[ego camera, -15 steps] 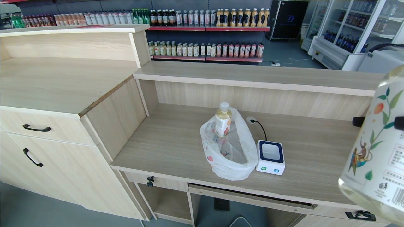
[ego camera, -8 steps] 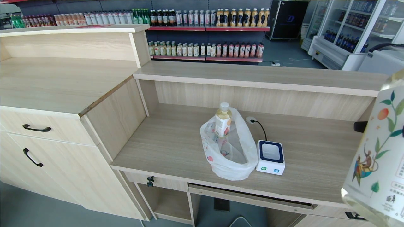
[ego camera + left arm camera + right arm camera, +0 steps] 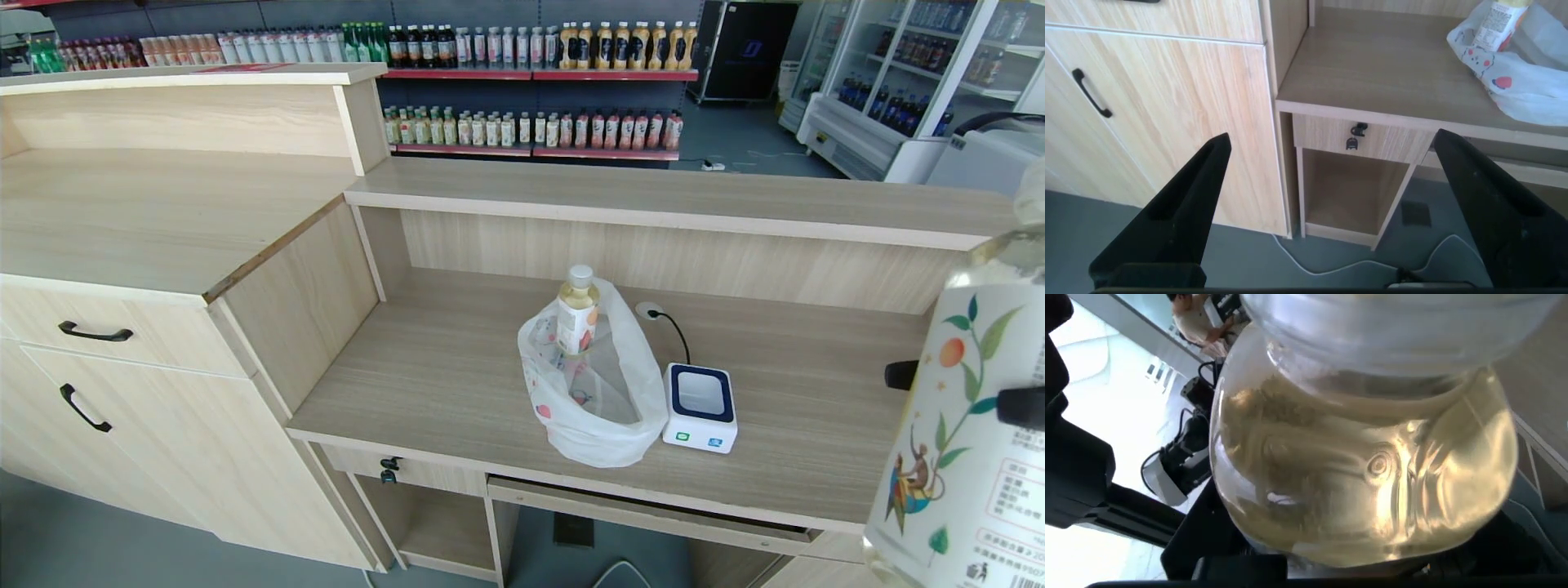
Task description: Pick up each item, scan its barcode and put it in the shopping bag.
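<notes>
At the right edge of the head view, close to the camera, my right gripper (image 3: 962, 390) is shut on a large clear bottle (image 3: 963, 457) of pale tea with a leaf-and-fruit label. Its top end fills the right wrist view (image 3: 1364, 457). It hangs above the counter's right end. The white shopping bag (image 3: 600, 408) stands mid-counter with a smaller tea bottle (image 3: 577, 314) upright inside. The white barcode scanner (image 3: 700, 406) with a dark-rimmed window sits right beside the bag. My left gripper (image 3: 1331, 220) is open and low, in front of the counter's left corner, with nothing between its fingers.
The wooden counter (image 3: 457, 367) has a raised back ledge (image 3: 653, 196) and a taller cabinet block (image 3: 163, 212) to the left. A black cable (image 3: 673, 327) runs from the scanner to a hole in the counter. Drink shelves and fridges stand behind.
The held bottle and my right gripper's fingers have shifted lower and slightly left in the head view. The bag, scanner and bagged bottle have not moved.
</notes>
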Available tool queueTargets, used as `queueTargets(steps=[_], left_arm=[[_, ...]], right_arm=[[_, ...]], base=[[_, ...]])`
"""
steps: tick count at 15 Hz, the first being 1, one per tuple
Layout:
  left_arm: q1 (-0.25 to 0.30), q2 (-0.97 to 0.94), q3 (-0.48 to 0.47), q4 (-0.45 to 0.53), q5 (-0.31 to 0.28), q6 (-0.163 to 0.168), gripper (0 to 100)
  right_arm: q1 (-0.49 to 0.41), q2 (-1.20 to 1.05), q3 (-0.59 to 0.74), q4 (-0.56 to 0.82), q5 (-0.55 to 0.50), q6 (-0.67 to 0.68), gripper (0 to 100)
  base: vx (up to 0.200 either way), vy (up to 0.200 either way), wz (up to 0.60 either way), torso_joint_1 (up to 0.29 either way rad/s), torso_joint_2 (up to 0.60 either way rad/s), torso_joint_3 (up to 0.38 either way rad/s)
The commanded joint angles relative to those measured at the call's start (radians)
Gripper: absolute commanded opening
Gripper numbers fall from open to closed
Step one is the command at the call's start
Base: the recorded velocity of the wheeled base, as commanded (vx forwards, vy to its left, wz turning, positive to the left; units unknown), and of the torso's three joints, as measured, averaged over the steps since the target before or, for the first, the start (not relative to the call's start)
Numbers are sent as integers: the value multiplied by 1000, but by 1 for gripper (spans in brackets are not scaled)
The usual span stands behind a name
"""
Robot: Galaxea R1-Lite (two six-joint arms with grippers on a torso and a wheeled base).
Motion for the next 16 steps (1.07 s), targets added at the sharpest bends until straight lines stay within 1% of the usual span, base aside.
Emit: queueTargets(steps=[1, 14, 16], left_arm=[[1, 0, 0, 0, 0, 0, 100], [1, 0, 0, 0, 0, 0, 100], [1, 0, 0, 0, 0, -2, 100]], right_arm=[[0, 8, 5, -1, 0, 0, 0], [-6, 13, 3, -4, -23, -5, 0], [-9, 27, 3, -19, -76, -19, 0]], base=[[0, 0, 0, 0, 0, 0], [0, 0, 0, 0, 0, 0], [0, 0, 0, 0, 0, 0]])
